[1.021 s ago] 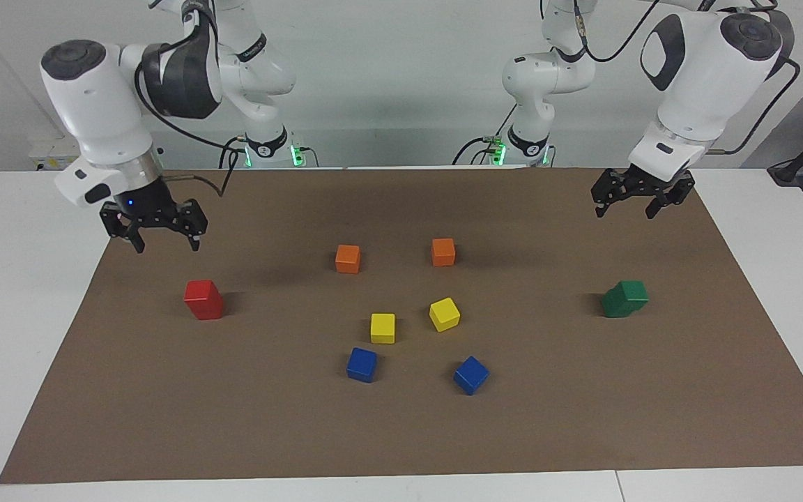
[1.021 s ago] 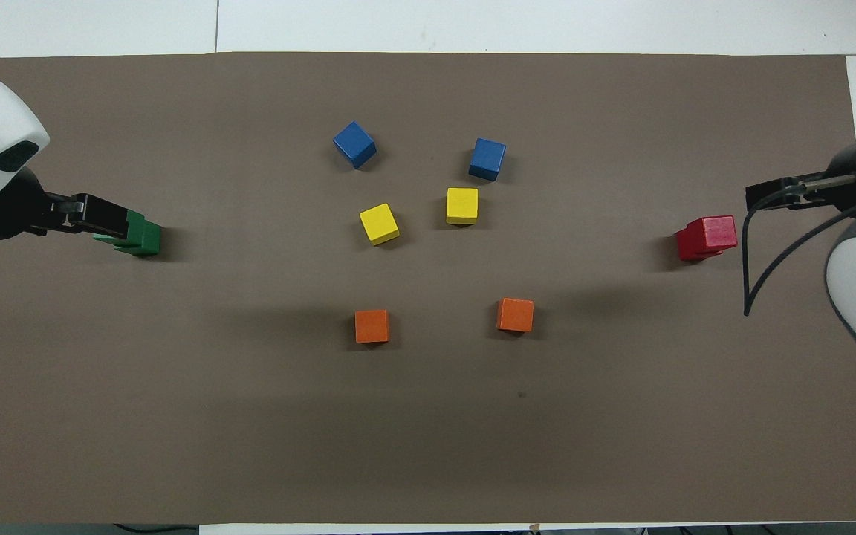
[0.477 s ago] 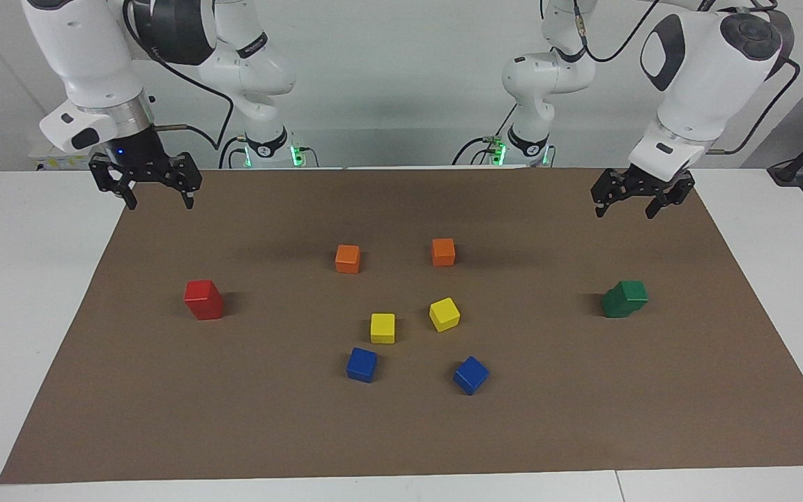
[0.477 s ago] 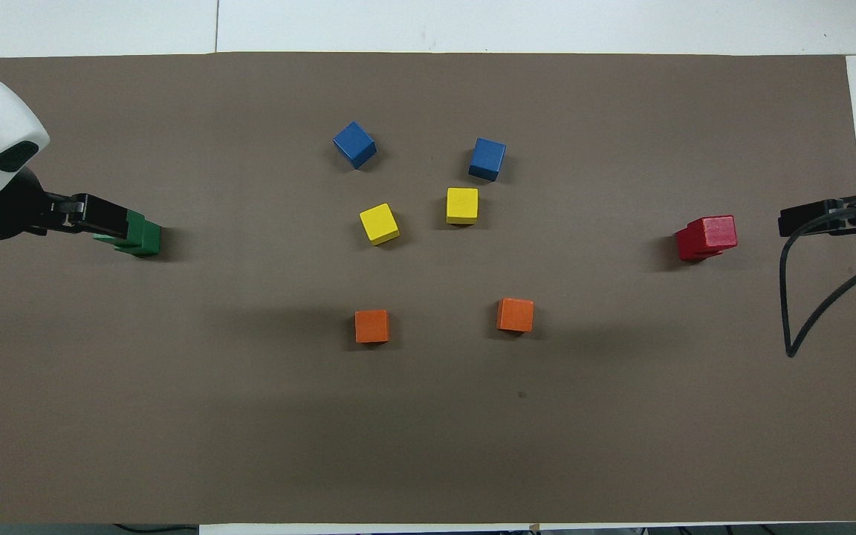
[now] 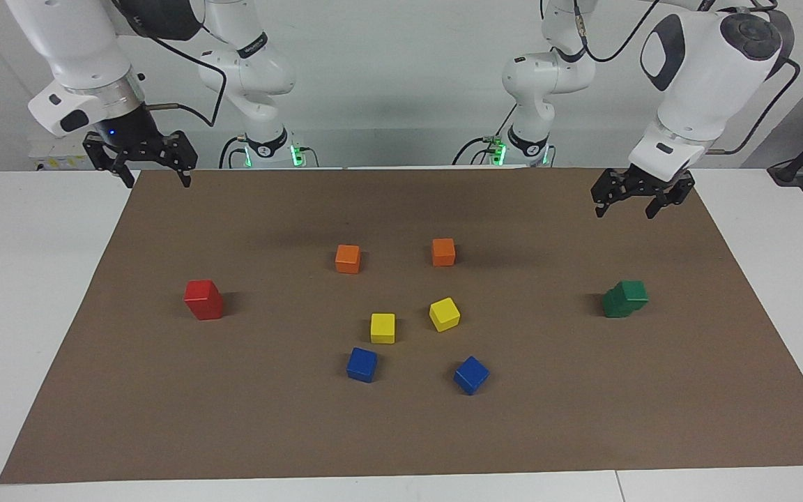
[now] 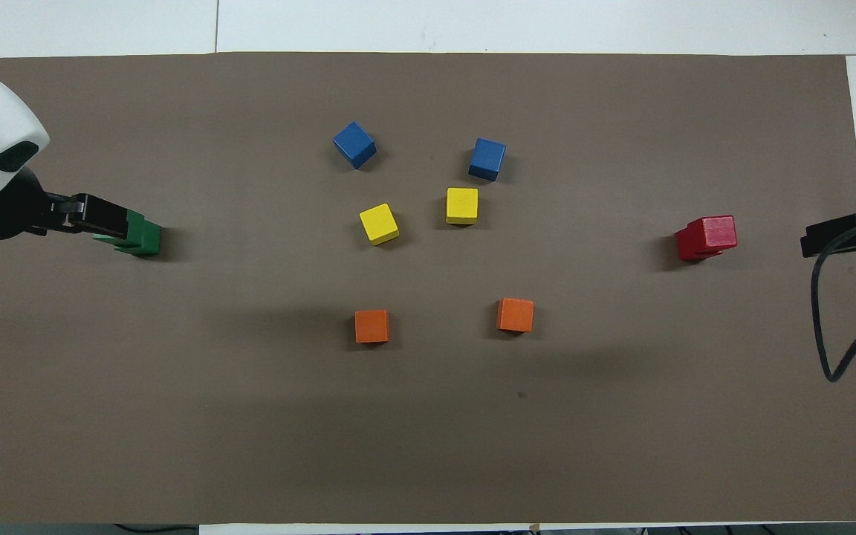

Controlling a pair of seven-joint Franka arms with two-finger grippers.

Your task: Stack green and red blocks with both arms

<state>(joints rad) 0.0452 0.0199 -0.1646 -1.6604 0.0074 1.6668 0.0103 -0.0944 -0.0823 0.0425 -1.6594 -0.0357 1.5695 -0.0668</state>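
Observation:
Two red blocks stand as a stack (image 5: 203,300) (image 6: 707,236) on the brown mat toward the right arm's end. Two green blocks form a stack (image 5: 624,298) (image 6: 140,235) toward the left arm's end, the upper one set askew on the lower. My right gripper (image 5: 157,183) (image 6: 840,234) hangs open and empty, high over the mat's edge at its own end. My left gripper (image 5: 624,213) (image 6: 93,215) hangs open and empty over the mat, well above the green stack. In the overhead view it covers part of that stack.
In the middle of the brown mat (image 5: 401,432) lie two orange cubes (image 5: 348,259) (image 5: 443,252), two yellow cubes (image 5: 383,328) (image 5: 445,314) and two blue cubes (image 5: 362,364) (image 5: 471,375). White table surrounds the mat.
My right gripper has risen and drawn back from beside the red stack to the mat's edge. The left arm and all cubes have stayed still.

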